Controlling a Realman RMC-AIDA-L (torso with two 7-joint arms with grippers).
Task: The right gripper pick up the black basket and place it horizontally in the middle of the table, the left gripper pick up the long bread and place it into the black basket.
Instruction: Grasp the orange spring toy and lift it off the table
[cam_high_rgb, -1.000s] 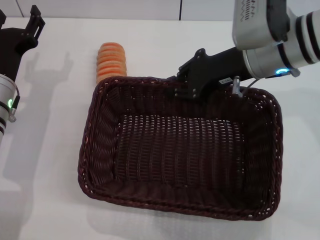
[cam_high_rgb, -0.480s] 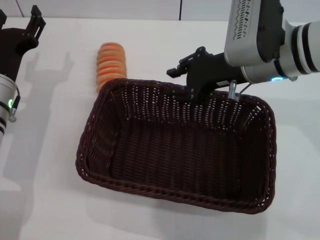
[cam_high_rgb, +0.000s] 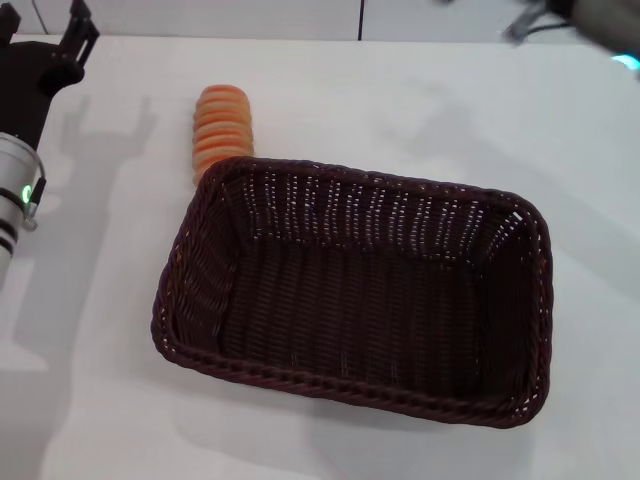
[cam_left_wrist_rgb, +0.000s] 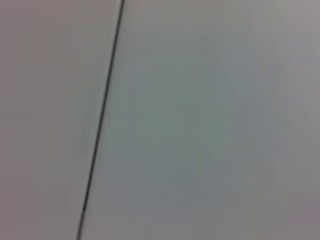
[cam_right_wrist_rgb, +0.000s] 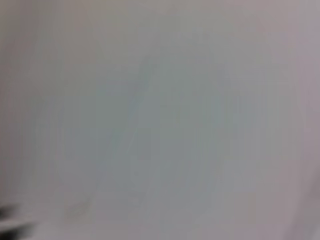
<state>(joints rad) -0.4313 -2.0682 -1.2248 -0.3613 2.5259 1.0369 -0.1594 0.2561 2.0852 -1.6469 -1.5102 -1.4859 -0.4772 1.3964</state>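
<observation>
The black basket lies lengthwise in the middle of the white table, open side up and empty. The long bread, orange-tan with pale stripes, lies just behind the basket's far left corner, its near end touching or hidden by the rim. My left gripper is open and empty at the far left edge of the table, well left of the bread. Of my right arm only a blurred bit shows at the top right corner; its gripper is out of view. Neither wrist view shows the basket or the bread.
The table's far edge meets a white wall with a dark seam. The left wrist view shows only a pale surface with a dark line. The right wrist view shows only a blurred pale surface.
My right gripper has let go of the basket's far rim and pulled up and away to the right, out of view. The basket has settled flat. The left arm barely shifted.
</observation>
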